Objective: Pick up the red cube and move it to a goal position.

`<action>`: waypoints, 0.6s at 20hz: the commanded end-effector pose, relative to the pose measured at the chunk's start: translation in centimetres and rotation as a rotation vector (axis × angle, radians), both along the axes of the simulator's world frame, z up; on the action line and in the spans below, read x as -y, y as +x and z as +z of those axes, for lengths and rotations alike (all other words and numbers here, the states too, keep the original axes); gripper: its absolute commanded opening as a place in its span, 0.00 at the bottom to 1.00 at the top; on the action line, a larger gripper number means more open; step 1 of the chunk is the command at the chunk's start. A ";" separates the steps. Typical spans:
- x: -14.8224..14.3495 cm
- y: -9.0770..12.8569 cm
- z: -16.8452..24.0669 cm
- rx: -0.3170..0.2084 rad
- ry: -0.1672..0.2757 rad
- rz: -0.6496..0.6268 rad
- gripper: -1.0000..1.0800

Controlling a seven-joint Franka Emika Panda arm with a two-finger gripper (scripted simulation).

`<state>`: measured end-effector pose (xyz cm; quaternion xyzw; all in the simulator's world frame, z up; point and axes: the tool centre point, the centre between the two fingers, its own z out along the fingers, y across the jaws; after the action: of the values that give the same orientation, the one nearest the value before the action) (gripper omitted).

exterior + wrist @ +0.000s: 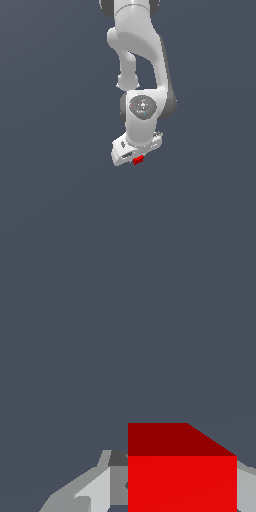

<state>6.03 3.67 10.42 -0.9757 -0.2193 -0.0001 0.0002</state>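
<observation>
Gripper (137, 159) pinching red cube (138, 160), cube's lower edge exposed, plain grey surround

The white arm (137, 45) comes down from the top centre of the exterior view, bends at a rounded joint, and ends in a wrist (142, 112) with a grey disc at mid-frame. Below it the gripper (136, 156) hangs tilted, its lower end toward the exterior view's left, just below the frame's centre. In the wrist view, grey fingers (97, 488) show along the bottom edge, closed against the red cube (182, 476) between them.
</observation>
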 end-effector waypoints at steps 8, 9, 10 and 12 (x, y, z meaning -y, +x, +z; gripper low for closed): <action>1.0 2.4 3.6 0.000 0.000 0.000 0.00; 1.0 2.5 3.8 0.000 0.000 0.000 0.00; 1.0 2.6 3.9 0.000 0.000 0.000 0.00; 1.1 2.7 4.0 0.000 0.000 0.000 0.00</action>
<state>8.62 2.62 14.31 -0.9757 -0.2193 0.0001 0.0003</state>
